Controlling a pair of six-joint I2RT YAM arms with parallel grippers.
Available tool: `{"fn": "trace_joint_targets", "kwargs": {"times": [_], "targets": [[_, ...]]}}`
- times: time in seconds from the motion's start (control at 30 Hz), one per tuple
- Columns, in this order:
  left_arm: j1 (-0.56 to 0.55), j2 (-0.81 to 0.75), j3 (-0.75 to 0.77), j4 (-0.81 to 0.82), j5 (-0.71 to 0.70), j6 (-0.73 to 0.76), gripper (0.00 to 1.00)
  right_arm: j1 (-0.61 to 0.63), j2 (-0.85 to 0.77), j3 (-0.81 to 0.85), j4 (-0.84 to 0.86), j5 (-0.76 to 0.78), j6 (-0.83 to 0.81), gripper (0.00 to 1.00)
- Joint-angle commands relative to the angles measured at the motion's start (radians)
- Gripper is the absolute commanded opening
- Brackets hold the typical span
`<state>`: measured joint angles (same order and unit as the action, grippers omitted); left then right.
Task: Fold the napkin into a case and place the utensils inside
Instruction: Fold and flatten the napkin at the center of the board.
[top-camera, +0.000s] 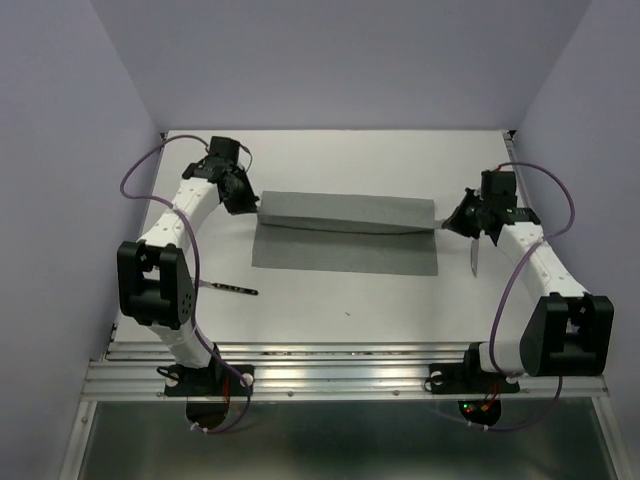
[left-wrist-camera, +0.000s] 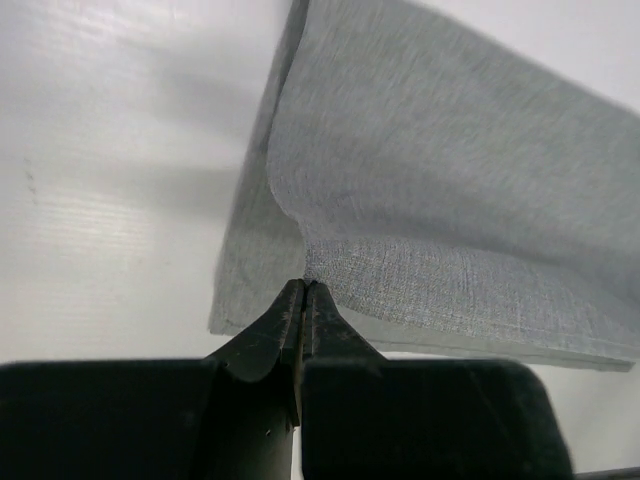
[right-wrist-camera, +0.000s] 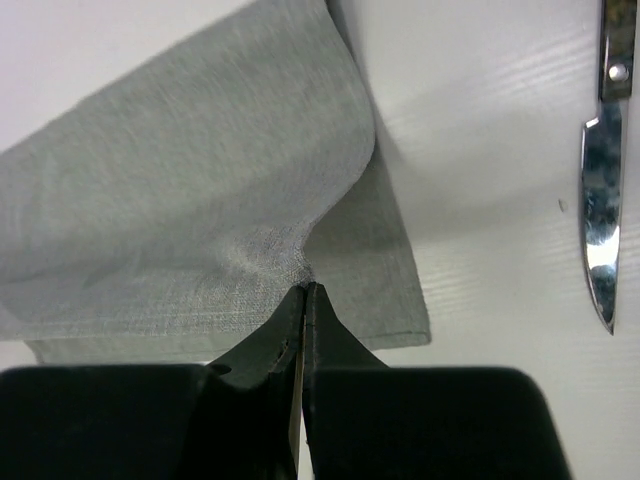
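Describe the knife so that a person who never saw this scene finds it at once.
On the white table, find the grey napkin in the middle and follow it to the end pinched by the right claw. The knife lies beyond that claw, beside the right arm; its shiny pointed blade sets it apart from the darker, thinner utensil near the left arm.

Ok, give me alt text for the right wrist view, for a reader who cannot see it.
The right gripper is shut on a lifted edge of the grey napkin, which folds over a lower layer lying on the white table. A knife lies on the table to the right, apart from the cloth.
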<state>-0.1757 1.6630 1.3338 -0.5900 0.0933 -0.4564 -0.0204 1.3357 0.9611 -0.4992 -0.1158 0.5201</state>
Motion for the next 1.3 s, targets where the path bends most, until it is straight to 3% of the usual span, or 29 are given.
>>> {"fn": "trace_joint_targets", "kwargs": {"times": [0.0,0.17,0.3,0.47,1.27], "targets": [[0.028,-0.008,0.154,-0.067,-0.033,0.038,0.00,-0.009,-0.004,0.080,0.005,0.018,-0.012,0.01],[0.041,-0.048,0.082,-0.042,-0.017,0.021,0.00,-0.009,-0.036,-0.016,0.014,-0.008,-0.009,0.01],[0.042,-0.080,-0.141,0.022,0.008,-0.014,0.00,-0.009,-0.046,-0.140,0.062,-0.067,0.006,0.01],[0.044,-0.083,-0.300,0.107,0.025,-0.051,0.00,-0.009,-0.018,-0.232,0.091,-0.097,0.005,0.01],[0.042,-0.100,-0.349,0.105,0.040,-0.048,0.00,-0.009,-0.016,-0.225,0.085,-0.044,-0.009,0.01]]}}
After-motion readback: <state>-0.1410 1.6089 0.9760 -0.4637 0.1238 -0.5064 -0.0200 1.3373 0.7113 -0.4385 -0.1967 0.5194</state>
